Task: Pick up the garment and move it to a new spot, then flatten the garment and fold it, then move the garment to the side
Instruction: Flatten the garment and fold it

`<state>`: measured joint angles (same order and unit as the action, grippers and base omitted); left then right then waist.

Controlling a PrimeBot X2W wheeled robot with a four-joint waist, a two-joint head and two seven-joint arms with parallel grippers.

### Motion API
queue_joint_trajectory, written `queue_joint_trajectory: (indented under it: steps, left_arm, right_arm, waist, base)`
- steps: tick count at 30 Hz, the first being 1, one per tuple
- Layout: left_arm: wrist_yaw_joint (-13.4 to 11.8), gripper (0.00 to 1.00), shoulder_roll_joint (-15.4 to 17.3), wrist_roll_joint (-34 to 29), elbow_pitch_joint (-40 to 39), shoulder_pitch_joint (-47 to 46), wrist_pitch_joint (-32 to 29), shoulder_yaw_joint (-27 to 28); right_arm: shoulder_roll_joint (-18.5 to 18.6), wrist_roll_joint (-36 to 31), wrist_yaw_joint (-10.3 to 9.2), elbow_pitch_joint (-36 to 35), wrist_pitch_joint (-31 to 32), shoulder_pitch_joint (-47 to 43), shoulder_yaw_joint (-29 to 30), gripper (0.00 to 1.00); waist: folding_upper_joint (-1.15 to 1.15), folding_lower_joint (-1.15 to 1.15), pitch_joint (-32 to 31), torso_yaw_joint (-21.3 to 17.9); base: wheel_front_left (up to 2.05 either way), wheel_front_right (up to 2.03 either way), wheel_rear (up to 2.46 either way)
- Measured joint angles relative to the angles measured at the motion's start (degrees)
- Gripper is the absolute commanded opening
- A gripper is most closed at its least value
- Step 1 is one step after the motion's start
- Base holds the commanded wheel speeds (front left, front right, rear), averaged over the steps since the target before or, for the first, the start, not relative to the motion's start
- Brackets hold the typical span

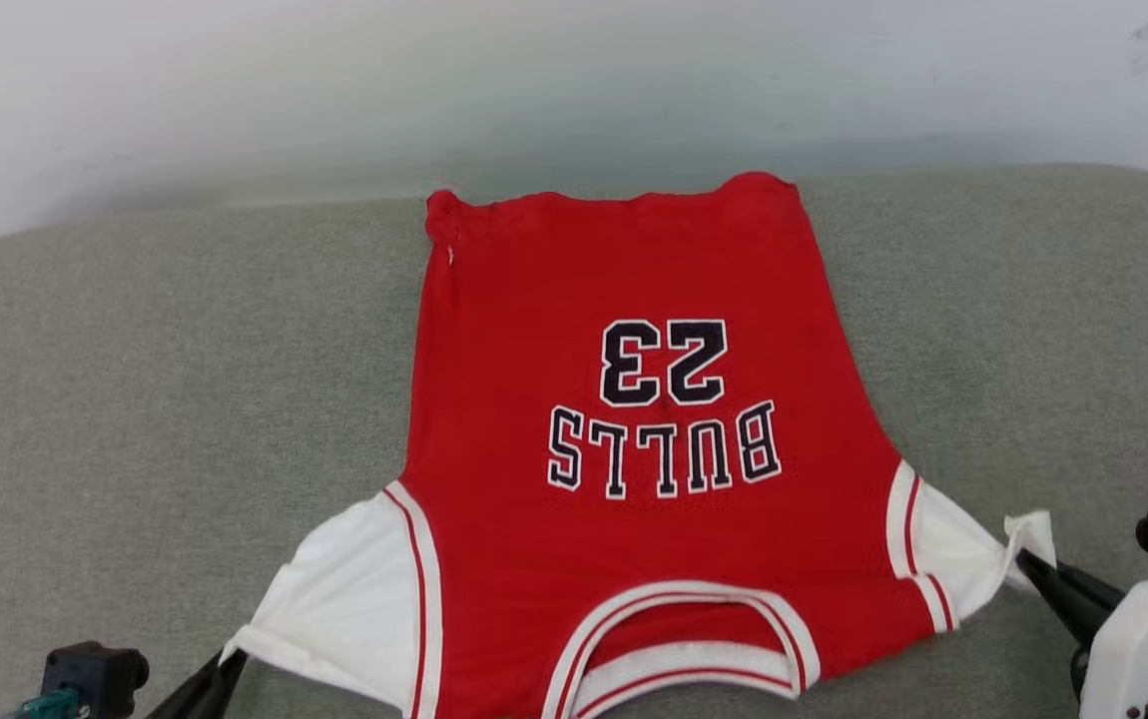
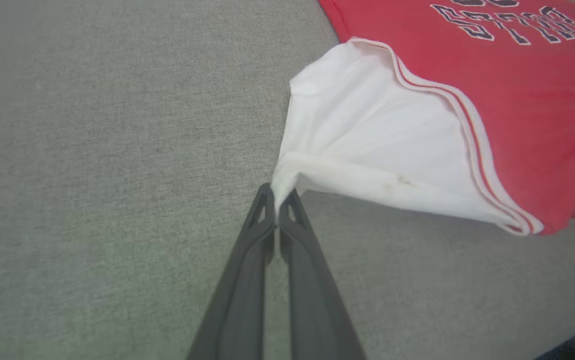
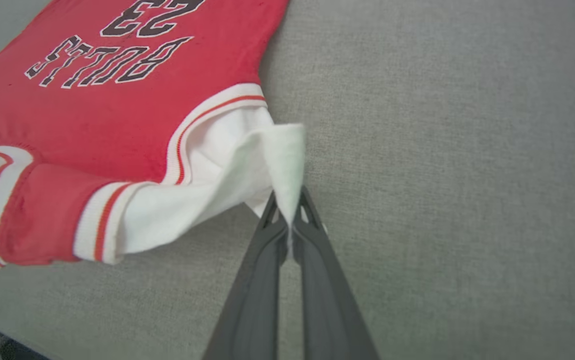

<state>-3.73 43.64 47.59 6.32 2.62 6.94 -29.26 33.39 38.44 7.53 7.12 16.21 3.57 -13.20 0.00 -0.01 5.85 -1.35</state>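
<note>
A red short-sleeved jersey shirt (image 1: pixel 634 280) with white sleeves and red-and-white striped trim lies spread on a grey fabric-covered tabletop (image 1: pixel 155 379), printed face up. Its black-and-white lettering (image 1: pixel 664 449), reading "BULLS" with "23", appears upside down in the head view. The striped collar (image 1: pixel 684 649) is at the near edge and the hem (image 1: pixel 614 197) is at the far edge, close to the pale wall (image 1: pixel 574 80). The body of the shirt lies mostly flat, with a small bunch at the far left corner of the hem. The left end effector (image 1: pixel 233 656) is clenched on the outer tip of the left white sleeve (image 1: pixel 334 589). In the left wrist view, its two dark fingers meet at the cloth (image 2: pixel 278 200), and the sleeve (image 2: pixel 367 135) is pulled to a taut point away from the shirt body. The right end effector (image 1: pixel 1023 557) likewise grasps the tip of the right white sleeve (image 1: pixel 953 549). In the right wrist view, its fingers are pressed together (image 3: pixel 290 207) with a flap of white fabric (image 3: pixel 287 155) standing up between them. The two end effectors are well apart, one at each side of the shirt.
</note>
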Motion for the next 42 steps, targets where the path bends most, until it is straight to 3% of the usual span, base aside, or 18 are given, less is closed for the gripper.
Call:
queue_joint_trajectory:
  steps: [5,17,18,19,24,30,37,42]
  left_arm:
    - [-0.70,0.00,1.97,0.53,-1.98,5.07,-0.31,-0.48]
    - [-0.83,0.00,1.37,2.57,-4.59,7.51,-0.13,-0.49]
    - [-0.78,0.00,1.40,2.57,-4.88,7.51,-0.13,-0.52]
    - [-0.56,0.00,1.45,2.58,-5.25,7.51,-0.15,-0.60]
    - [1.04,0.00,2.31,3.18,-9.95,7.53,-0.56,-1.03]
    - [-0.01,0.00,4.90,1.83,-17.51,7.58,-2.31,-0.94]
    - [-0.04,0.00,7.10,-0.45,-25.66,4.34,-5.33,-1.13]
    - [-0.81,0.00,7.57,-2.35,-30.30,1.63,-8.47,-1.94]
  right_arm:
    - [1.18,1.80,0.00,-1.86,3.07,-5.10,0.18,0.00]
    - [-0.54,1.91,0.00,-4.56,6.39,-9.81,2.07,0.00]
    - [-0.55,2.08,-0.01,-4.70,6.92,-9.78,2.26,0.09]
    - [-0.54,2.26,0.00,-4.97,7.33,-9.73,2.47,1.00]
    - [0.10,5.63,-0.03,-8.50,14.79,-9.24,4.76,1.00]
    - [-0.91,7.19,-0.03,-16.24,26.87,-2.63,11.73,1.00]
    - [-7.10,1.59,-0.03,-18.56,45.13,14.65,16.28,1.00]
    - [-10.47,-5.44,-0.03,-14.04,55.65,28.86,19.08,1.00]
  waist:
    - [0.00,0.00,-0.88,-0.21]
    - [0.00,0.01,-0.28,-0.75]
    - [0.00,0.01,-0.19,-0.77]
    - [0.00,0.01,-0.09,-0.78]
    - [0.00,0.01,1.08,-0.61]
    - [0.00,0.01,4.56,0.77]
    - [0.00,0.02,11.11,4.33]
    - [0.00,0.03,15.96,8.35]
  base:
    - [0.00,0.00,0.00]
    - [0.00,0.00,0.00]
    - [0.00,0.00,0.00]
    - [0.00,0.00,0.00]
    - [0.00,0.00,0.00]
    - [0.00,0.00,0.00]
    - [0.00,0.00,0.00]
    - [0.00,0.00,0.00]
